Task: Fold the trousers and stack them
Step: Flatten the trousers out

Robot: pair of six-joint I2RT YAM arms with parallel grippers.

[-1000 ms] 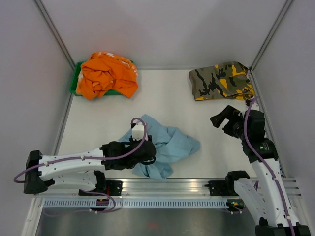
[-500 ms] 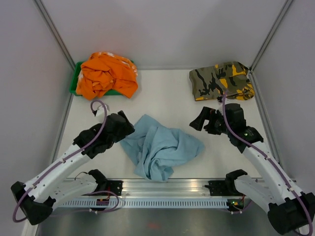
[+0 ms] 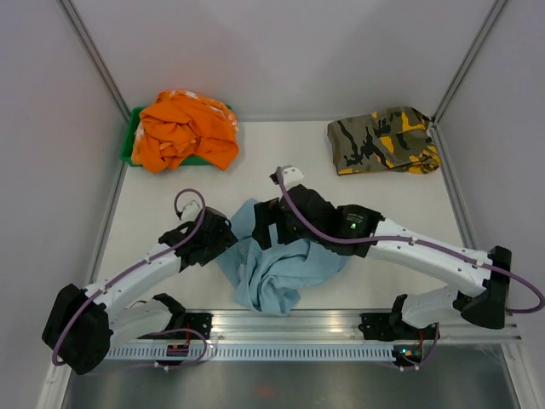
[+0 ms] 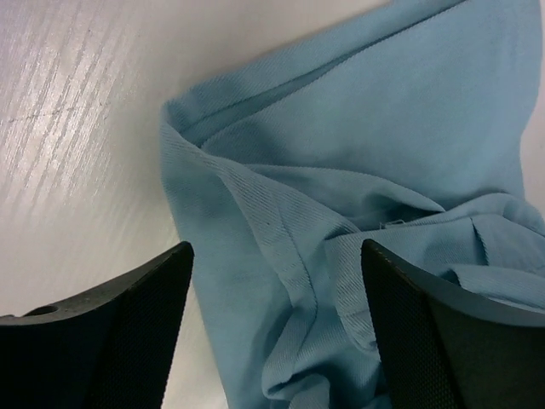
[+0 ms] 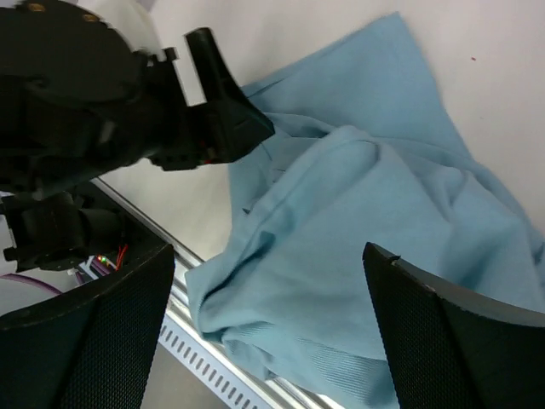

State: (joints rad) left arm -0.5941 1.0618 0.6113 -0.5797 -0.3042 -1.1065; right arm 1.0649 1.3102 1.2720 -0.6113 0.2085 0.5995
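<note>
The light blue trousers (image 3: 294,266) lie crumpled on the table near the front middle. My left gripper (image 3: 226,242) is open at their left edge, low over the cloth; in the left wrist view its jaws stand wide apart over a seamed fold of the trousers (image 4: 341,170), and nothing is held between them (image 4: 277,341). My right gripper (image 3: 267,230) reaches across from the right and hovers open above the far left part of the trousers (image 5: 375,230). The right wrist view shows its jaws wide apart (image 5: 272,341) and my left gripper (image 5: 213,119) close by. No waist button shows.
An orange garment (image 3: 183,128) fills a green bin (image 3: 130,136) at the back left. A camouflage garment (image 3: 383,141) lies folded at the back right. A metal rail (image 3: 289,325) runs along the front edge, just below the trousers. Walls close in on three sides.
My left gripper moved down onto the trousers' left edge. My right arm swung from the right side across to the trousers' far left part. The cloth bunched slightly.
</note>
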